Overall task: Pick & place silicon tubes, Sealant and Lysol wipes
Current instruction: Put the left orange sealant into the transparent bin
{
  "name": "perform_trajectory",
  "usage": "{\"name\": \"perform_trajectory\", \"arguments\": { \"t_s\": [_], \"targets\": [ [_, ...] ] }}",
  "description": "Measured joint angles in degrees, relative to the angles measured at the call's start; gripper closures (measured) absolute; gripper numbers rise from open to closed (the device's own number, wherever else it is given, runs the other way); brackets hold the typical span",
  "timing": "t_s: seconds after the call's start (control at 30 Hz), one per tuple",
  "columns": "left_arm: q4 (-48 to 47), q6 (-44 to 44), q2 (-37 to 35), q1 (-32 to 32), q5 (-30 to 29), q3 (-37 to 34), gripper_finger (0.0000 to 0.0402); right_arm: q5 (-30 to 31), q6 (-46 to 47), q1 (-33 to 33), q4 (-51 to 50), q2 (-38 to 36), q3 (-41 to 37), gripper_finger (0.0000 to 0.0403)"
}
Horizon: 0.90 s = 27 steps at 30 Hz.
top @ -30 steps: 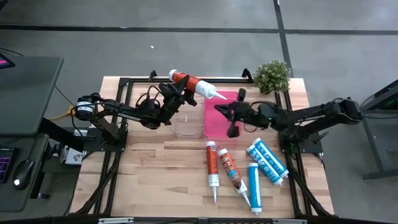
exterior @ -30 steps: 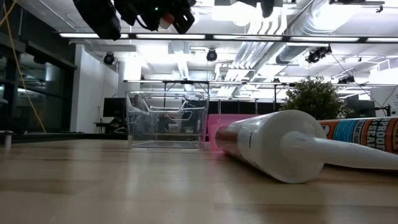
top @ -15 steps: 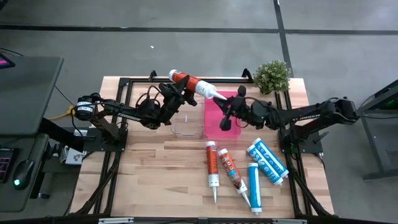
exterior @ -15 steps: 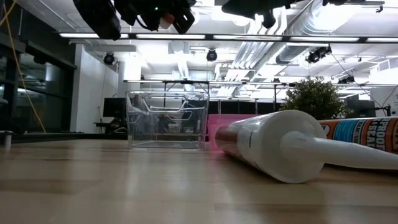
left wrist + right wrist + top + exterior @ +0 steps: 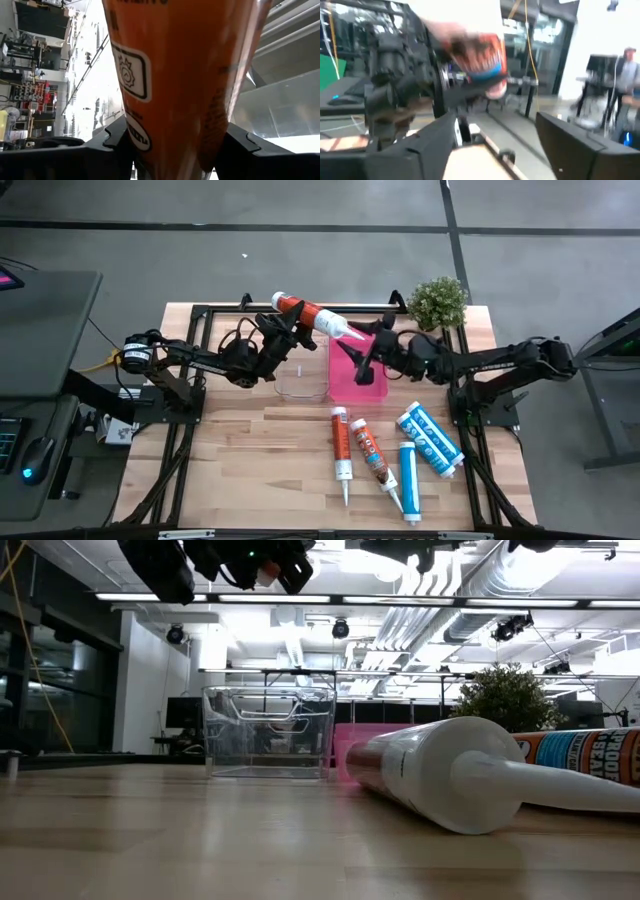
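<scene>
An orange sealant tube (image 5: 305, 314) with a white nozzle (image 5: 343, 332) hangs slanted above the far rim of the clear bin (image 5: 301, 384), with my left gripper (image 5: 283, 325) shut on it. In the left wrist view the tube (image 5: 185, 75) fills the picture. My right gripper (image 5: 364, 348) stands open over the pink bin (image 5: 358, 380), just beyond the nozzle tip. In the right wrist view the tube (image 5: 477, 52) shows blurred ahead of my right gripper (image 5: 505, 145). I cannot tell whether the fingers touch it. Several more tubes (image 5: 372, 452) lie on the table. My left gripper pinches the orange tube's body (image 5: 165, 145) between its two fingers, on the half away from the nozzle. The fingers lie across the tube. The tube is lifted clear of the table and bins, slanted, its nozzle pointing toward the table's right side.
Two orange tubes (image 5: 341, 442) and three blue-and-white tubes (image 5: 430, 438) lie on the near right of the table; one white tube (image 5: 450, 775) looms close in the low view. A potted plant (image 5: 437, 300) stands at the far right corner.
My right gripper has moved up and toward the table's far-left, from over the pink bin to the tip of the held tube's nozzle, and its fingers have opened. My left gripper and the orange tube have kept still.
</scene>
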Motion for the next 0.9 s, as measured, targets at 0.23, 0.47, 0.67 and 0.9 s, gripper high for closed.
{"name": "perform_trajectory", "arguments": {
  "t_s": [0.23, 0.47, 0.67, 0.9],
  "targets": [
    [-0.05, -0.43, 0.0, 0.0, 0.22, 0.0, 0.0216, -6.15, -6.82, -1.12, 5.1, 6.32, 4.78, 0.0085],
    [0.55, -2.27, 0.0, 0.0, 1.14, 0.07, 0.0217, -3.45, -17.87, -1.13, 6.34, 13.54, 16.21, 0.0084],
    [2.51, -2.71, -0.15, 0.92, 3.43, 0.17, 0.0219, -5.1, -19.65, -1.13, 0.76, 13.98, 21.44, 0.0084],
    [2.26, -10.04, 0.08, 5.06, 17.23, 0.09, 0.0219, -9.94, -19.59, -1.48, -1.53, 13.93, 23.57, 0.0084]
  ]
}}
